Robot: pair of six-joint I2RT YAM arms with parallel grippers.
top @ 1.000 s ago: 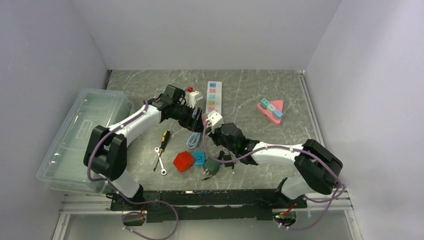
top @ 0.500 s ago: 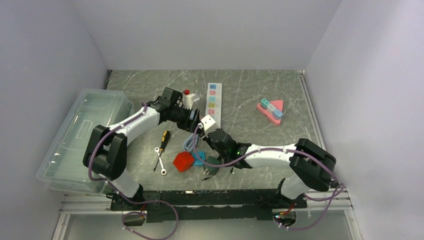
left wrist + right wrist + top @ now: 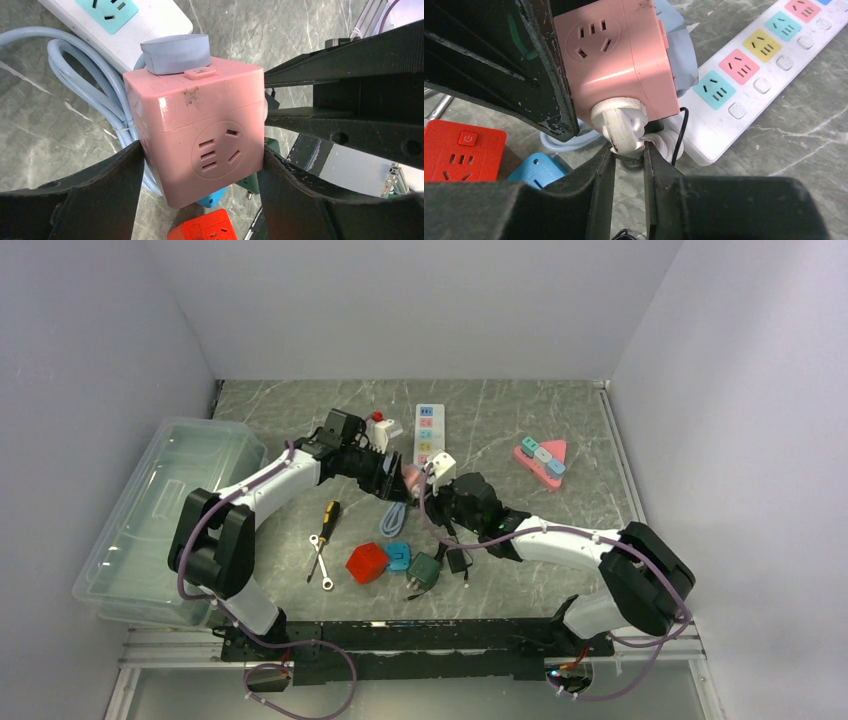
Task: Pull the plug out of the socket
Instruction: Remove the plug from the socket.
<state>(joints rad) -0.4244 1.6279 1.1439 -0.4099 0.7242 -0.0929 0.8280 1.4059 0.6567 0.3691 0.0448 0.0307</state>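
Marble tabletop (image 3: pixel 500 410) | left pincer (image 3: pixel 200 152) clamps pink socket (image 3: pixel 200 135) | right pincer (image 3: pixel 626 157) clamps white plug (image 3: pixel 619 122), stem pointing into pincer

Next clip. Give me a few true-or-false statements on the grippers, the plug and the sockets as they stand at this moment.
1. The left gripper clamps the pink cube socket between its fingers. True.
2. The white plug is already out of the cube. False: it still sits in one face, and the right gripper pinches its neck.
3. A plug sits in the yellow outlet of the power strip. False: that outlet is empty.
4. A red socket cube lies on the table. True.
5. The screwdriver is in the clear bin. False: it lies on the table beside the wrench.
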